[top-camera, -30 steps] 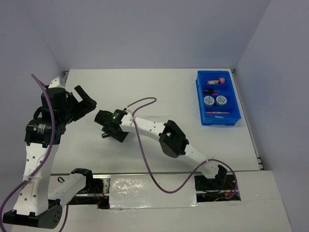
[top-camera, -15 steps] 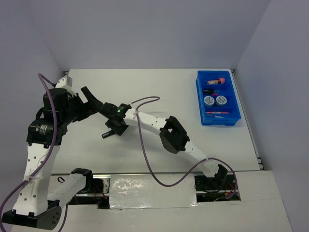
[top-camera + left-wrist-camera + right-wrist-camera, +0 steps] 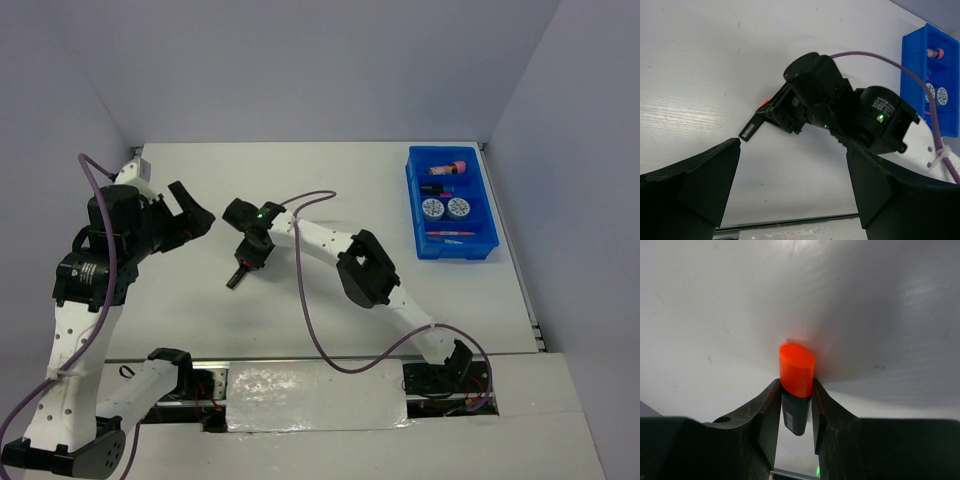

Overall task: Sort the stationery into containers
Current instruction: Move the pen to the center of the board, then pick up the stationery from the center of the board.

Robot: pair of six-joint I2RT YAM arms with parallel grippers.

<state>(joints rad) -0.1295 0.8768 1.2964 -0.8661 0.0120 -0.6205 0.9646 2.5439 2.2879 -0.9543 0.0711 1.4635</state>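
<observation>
At least seven pieces already lie in the blue tray [image 3: 456,253]: a pink tube [image 3: 452,167] in the compartment at its far end, a black highlighter [image 3: 433,187] and a small pink piece just nearer than that, two discs [image 3: 432,209] side by side in the middle, and two thin pens [image 3: 450,234] in the compartment at its near end. One piece shows outside it, an orange-capped highlighter [image 3: 797,367], over the table [image 3: 330,180] well apart from the tray, off its left side in the overhead view. The right gripper [image 3: 796,390] is on that piece: in its wrist view both fingers [image 3: 767,410] press the black barrel just behind the cap, a narrow hold with the cap jutting beyond the fingertips. Whether the highlighter rests on the surface or has cleared it I cannot tell. The left gripper [image 3: 190,210] hangs farther from the tray than the right one, jaws spread wide and holding nothing. By my reading the sort is nearly finished: what remains is to carry this highlighter across to the tray and set it down, most likely beside the black highlighter, whose compartment seems to have room. No other loose stationery shows on the table, though the arms hide some of it.
</observation>
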